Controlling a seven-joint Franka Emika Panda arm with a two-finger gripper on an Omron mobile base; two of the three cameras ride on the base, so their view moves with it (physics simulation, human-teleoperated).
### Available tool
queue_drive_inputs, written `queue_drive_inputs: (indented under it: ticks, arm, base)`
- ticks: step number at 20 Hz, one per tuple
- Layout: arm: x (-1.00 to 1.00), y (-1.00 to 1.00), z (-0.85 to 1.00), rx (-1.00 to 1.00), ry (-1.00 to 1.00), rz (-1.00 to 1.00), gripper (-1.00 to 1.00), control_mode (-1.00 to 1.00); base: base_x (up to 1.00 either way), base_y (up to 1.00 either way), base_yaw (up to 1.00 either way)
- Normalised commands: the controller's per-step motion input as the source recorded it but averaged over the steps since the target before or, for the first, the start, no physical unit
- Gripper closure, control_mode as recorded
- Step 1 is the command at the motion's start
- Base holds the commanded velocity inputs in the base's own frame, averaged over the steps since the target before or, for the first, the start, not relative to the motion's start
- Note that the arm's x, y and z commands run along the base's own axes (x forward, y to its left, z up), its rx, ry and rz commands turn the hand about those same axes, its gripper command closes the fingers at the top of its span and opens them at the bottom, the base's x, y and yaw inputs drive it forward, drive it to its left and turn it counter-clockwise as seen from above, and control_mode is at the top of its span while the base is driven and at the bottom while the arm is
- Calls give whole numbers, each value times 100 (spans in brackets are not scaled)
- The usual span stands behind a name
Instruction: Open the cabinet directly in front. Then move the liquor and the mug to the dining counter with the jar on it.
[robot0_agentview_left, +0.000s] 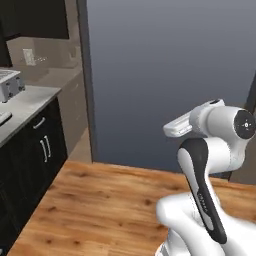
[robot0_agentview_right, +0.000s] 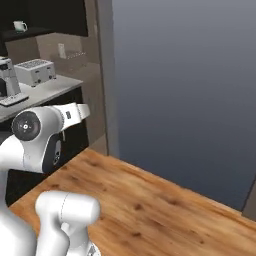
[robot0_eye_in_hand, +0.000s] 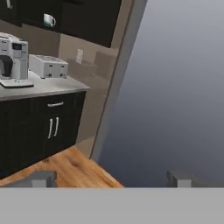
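Carrying nothing in the hand (robot0_eye_in_hand: 111, 179): spread fully apart, with bare air between the fingertips (robot0_eye_in_hand: 41, 179). Facing a blank grey-blue expanse dead ahead, with wood floor (robot0_eye_in_hand: 70, 168) just below and to the left.

Can spot the mug (robot0_eye_in_hand: 49, 19) far off, high and to the hand's left, standing on a shelf inside the dark cabinet (robot0_eye_in_hand: 87, 17). Sits above the toaster (robot0_eye_in_hand: 48, 66) and the coffee machine (robot0_eye_in_hand: 13, 59), both on the counter (robot0_eye_in_hand: 52, 87), well apart from the hand.

Looks like a transit moment, with at least the mug left to fetch.

Risks from here:
- Swinging left and up toward the mug from this low could clip the toaster or the coffee machine on the way.
- Reaching from too far off could stretch the arm, leave the grasp shallow and tip the mug off the shelf edge.
- Closing on the handle side rather than the body could let it twist loose.
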Motion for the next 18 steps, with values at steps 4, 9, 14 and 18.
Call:
queue_drive_inputs:
  ticks: [4, 9, 14, 18]
  arm:
    - [0, 0, 0, 0, 0, 0, -100, 100]
    - [0, 0, 0, 0, 0, 0, -100, 100]
    - [0, 0, 0, 0, 0, 0, -100, 100]
    - [0, 0, 0, 0, 0, 0, -100, 100]
  base:
    - [39, -3, 83]
    - [46, -7, 79]
    - [30, -29, 72]
    - [53, -45, 63]
